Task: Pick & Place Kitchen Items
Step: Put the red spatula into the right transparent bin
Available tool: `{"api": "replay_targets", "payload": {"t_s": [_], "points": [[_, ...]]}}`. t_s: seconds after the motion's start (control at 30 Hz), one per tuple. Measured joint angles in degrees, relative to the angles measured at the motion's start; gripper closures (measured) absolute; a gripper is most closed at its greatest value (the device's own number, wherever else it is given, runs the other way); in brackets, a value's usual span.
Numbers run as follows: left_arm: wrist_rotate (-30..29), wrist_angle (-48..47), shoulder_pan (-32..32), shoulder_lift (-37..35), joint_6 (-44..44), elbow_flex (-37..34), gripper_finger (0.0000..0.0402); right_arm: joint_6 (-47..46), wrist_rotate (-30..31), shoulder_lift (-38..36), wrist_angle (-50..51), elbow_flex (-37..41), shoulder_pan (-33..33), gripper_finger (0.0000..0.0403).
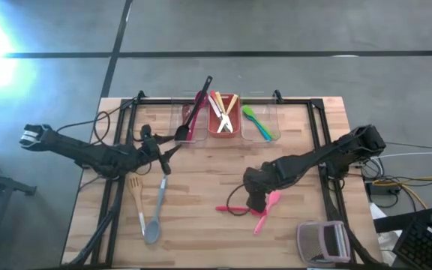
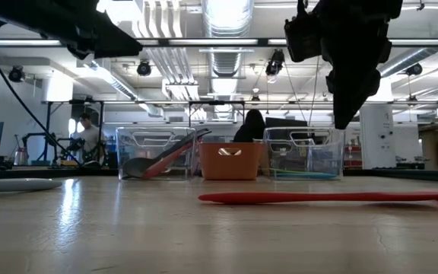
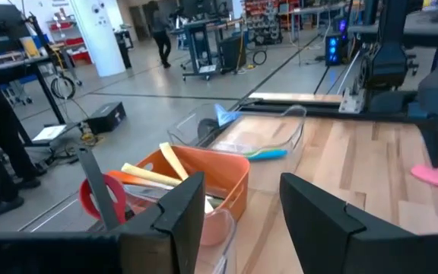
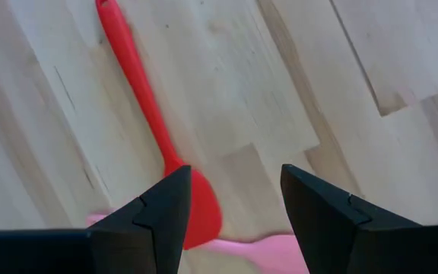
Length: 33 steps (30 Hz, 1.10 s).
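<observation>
A red spoon (image 1: pixel 229 208) lies flat on the table, and also shows in the right wrist view (image 4: pixel 147 114) and the low view (image 2: pixel 318 197). A pink spoon lies next to its bowl. My right gripper (image 1: pixel 255 199) hangs open and empty just above the red spoon, fingers pointing down (image 4: pixel 234 205), clear of the table (image 2: pixel 347 106). My left gripper (image 1: pixel 163 154) is open and empty (image 3: pixel 242 205), held above the table left of centre and pointing at the bins. A wooden spatula (image 1: pixel 135 191) and a grey spoon (image 1: pixel 154 217) lie flat near it.
Three bins stand at the far edge: a clear one (image 1: pixel 192 120) with red and black utensils, a red one (image 1: pixel 223 116) with pale-handled utensils, and a clear one (image 1: pixel 259 124) with green and blue spoons. A grey-and-pink gadget (image 1: pixel 322 241) sits at the near right corner.
</observation>
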<state>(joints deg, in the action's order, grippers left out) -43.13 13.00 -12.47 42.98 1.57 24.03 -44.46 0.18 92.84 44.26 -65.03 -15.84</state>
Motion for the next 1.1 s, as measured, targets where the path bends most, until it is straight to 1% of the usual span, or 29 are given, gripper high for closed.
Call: {"api": "replay_targets", "payload": {"t_s": [0.2,0.37,0.5,0.7,0.83,1.1], "points": [[0.0,-1.0,0.0,0.0,0.8,0.0,0.0227,-1.9,1.9,-0.1,-1.1,0.0,-1.3,0.0207],[0.3,4.5,0.1,-0.1,4.5,0.0,0.0227,-3.8,3.1,-0.1,-1.7,0.5,-1.5,0.0207],[2.9,7.0,0.1,-0.1,6.5,0.0,0.0227,-7.1,2.9,-0.1,-1.8,0.6,-2.6,0.0207],[3.4,5.2,0.8,-0.1,6.1,0.0,0.0227,-12.1,3.0,0.3,-2.4,0.7,-6.9,0.0207],[3.4,4.6,1.5,-0.1,5.8,0.0,0.0227,-13.2,3.0,2.0,-3.0,0.8,-9.3,0.0207],[3.3,3.2,2.7,0.0,3.3,0.0,0.0227,-12.2,2.8,7.3,-3.2,0.8,-9.9,0.0207]]}}
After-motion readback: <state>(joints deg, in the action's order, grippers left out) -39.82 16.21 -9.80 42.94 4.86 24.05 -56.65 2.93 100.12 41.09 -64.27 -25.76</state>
